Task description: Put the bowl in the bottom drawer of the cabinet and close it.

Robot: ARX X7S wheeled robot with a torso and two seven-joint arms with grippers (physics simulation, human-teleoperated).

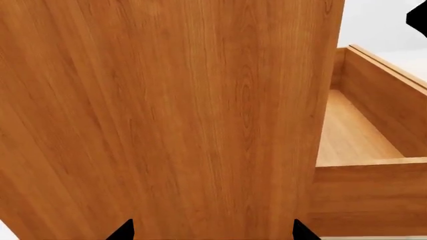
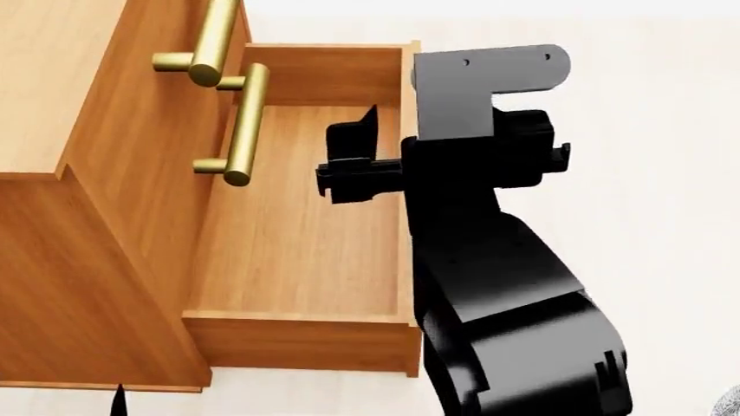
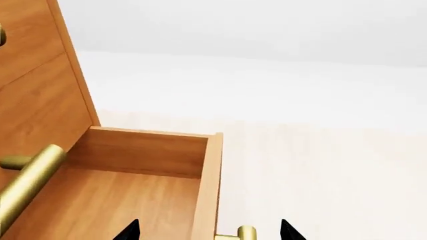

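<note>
The orange-brown cabinet (image 2: 104, 225) stands at the left of the head view. Its bottom drawer (image 2: 301, 342) is pulled far out and its wooden floor is bare. My right gripper (image 2: 399, 130) is open and straddles the drawer's front wall. In the right wrist view (image 3: 208, 231) that wall (image 3: 207, 190) and the end of its brass handle (image 3: 244, 234) lie between the fingertips. My left gripper (image 1: 213, 231) is open, close against the cabinet's side panel (image 1: 167, 115), with the drawer (image 1: 373, 185) beside it. A grey sliver (image 2: 732, 404) at the head view's lower right corner could be the bowl; I cannot tell.
Two upper brass bar handles (image 2: 214, 39) (image 2: 245, 121) stick out over the open drawer. My black right arm (image 2: 509, 295) covers the table beside the drawer's front. Pale tabletop (image 2: 659, 173) stretches to the right of the cabinet.
</note>
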